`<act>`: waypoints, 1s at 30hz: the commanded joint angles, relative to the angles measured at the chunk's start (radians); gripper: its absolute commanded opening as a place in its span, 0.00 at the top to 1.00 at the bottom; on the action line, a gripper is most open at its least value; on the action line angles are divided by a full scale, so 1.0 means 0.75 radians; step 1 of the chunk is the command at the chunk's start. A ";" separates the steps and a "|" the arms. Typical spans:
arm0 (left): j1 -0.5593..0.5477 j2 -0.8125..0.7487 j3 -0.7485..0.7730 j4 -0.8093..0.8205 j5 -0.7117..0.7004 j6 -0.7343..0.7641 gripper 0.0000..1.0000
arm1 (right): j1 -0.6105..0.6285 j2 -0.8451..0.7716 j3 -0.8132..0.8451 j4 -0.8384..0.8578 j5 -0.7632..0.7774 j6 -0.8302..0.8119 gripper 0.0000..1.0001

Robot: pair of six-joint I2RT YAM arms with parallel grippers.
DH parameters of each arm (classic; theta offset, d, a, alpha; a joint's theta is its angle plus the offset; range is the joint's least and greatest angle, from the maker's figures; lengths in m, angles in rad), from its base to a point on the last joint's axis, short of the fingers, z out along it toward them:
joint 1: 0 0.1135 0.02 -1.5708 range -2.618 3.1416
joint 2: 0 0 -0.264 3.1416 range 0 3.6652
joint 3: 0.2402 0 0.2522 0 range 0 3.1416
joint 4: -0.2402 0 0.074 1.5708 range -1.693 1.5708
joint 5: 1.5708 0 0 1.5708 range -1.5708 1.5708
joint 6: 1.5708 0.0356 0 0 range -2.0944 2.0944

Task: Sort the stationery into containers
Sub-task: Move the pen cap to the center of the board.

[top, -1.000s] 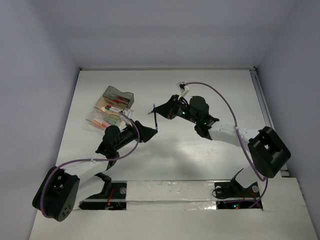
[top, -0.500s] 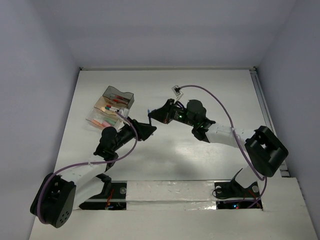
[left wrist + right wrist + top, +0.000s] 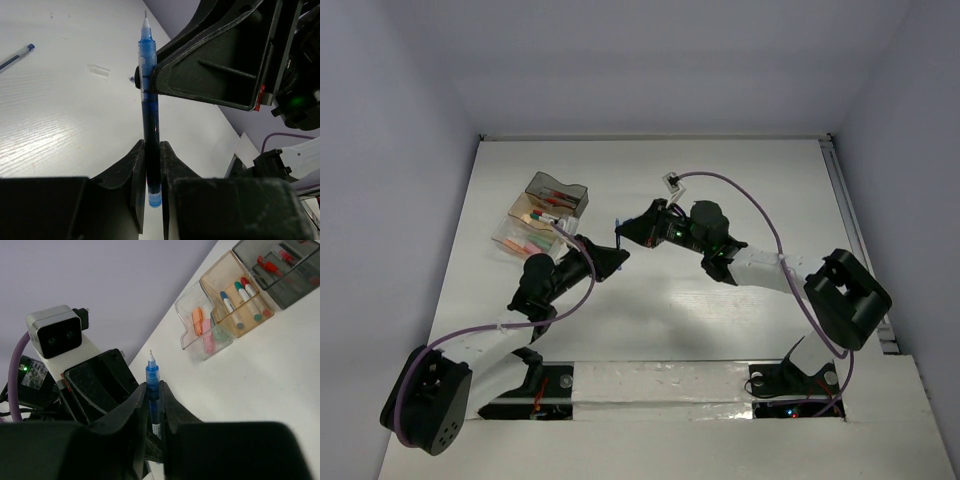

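Holding one blue pen [image 3: 148, 100] over the table [image 3: 740, 180], left of centre, to the right of the containers [image 3: 542, 215], near them but apart. Pinched low on the barrel by the left gripper [image 3: 150, 150], fingers pressed tight against it. Pinched higher up, below the white tip, by the right gripper [image 3: 152, 390], likewise closed on it. Meeting nose to nose, with hardly any room between the two sets of fingers.

Hemmed on the left by the trays, set close to the table's left edge and short of the back edge. Wide bare tabletop behind and to the right of the pen, out to the rail [image 3: 840, 190] along the right edge. Boxed by lavender walls [image 3: 380, 150] on three sides. Crowded at the near edge by both arm bases [image 3: 790, 385].

Seen clearly only from the left wrist: a second pen [image 3: 15, 56] with a dark blue end, lying flat on the table, well apart from the held one.

Seen clearly only from the right wrist:
- red-capped pieces in the smoky grey tray [image 3: 300, 280]
- white markers with blue, teal and red caps in the tan tray [image 3: 214, 290]
- orange and pink pieces in the clear tray [image 3: 185, 327]

From above, only coloured specks in those trays.

Seen in full only from above: the reach of each arm and the purple cables [image 3: 760, 195] looping over them.
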 commanded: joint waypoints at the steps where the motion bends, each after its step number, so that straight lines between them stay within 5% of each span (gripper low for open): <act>1: 0.000 -0.026 0.015 0.045 -0.010 0.028 1.00 | 0.013 -0.059 0.028 -0.095 0.026 -0.065 0.78; 3: 0.000 -0.046 0.017 0.008 -0.034 0.039 1.00 | 0.013 -0.114 0.045 -0.193 0.060 -0.155 0.60; 7: 0.000 -0.083 0.013 -0.017 -0.049 0.043 1.00 | -0.040 -0.222 0.055 -0.481 0.126 -0.270 0.49; 14: 0.000 -0.128 0.011 -0.047 -0.075 0.043 1.00 | -0.181 -0.335 -0.029 -0.731 0.257 -0.347 0.43; 30: -0.013 -0.094 0.015 -0.033 -0.053 0.034 1.00 | -0.406 0.102 0.223 -1.086 0.425 -0.450 0.38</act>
